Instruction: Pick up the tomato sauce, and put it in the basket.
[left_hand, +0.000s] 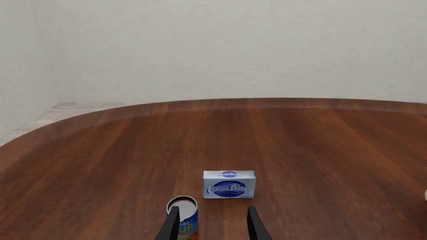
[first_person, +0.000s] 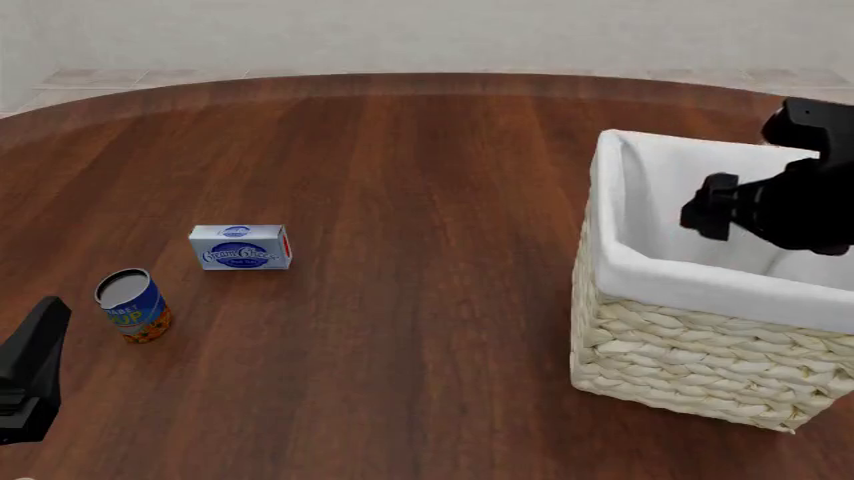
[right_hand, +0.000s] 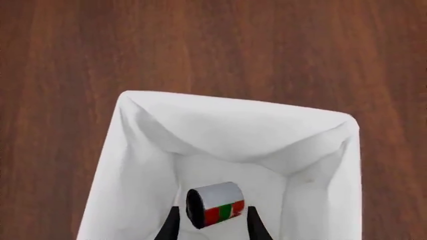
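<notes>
**Sauce can down inside the basket**

The tomato sauce (right_hand: 215, 204) lies on its side on the white lining of the basket (first_person: 667, 350), between the spread, empty fingers of the right hand (right_hand: 212, 222). Placement looks done; the arm next needs only to lift clear. The left hand (left_hand: 213, 225) hangs open over the brown wooden desk (first_person: 400, 150), near a blue-and-orange can (first_person: 134, 305) and a cream cheese box (first_person: 240, 247). A pale wall stands behind.

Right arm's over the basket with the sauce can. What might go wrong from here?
1. The tomato sauce lies sideways between the right gripper fingers; whether it is still gripped is unclear, and it may roll on the lining.
2. The arm hangs low over the basket; pulling out sideways might snag the rim.
</notes>
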